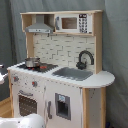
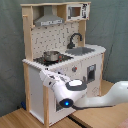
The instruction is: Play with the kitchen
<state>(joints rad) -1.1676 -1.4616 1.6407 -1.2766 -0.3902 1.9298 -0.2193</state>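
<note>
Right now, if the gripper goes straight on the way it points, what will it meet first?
Probably the toy kitchen's white front panel under the stove: in the second exterior view the gripper points at its upper left corner. Depth is unclear.
</note>
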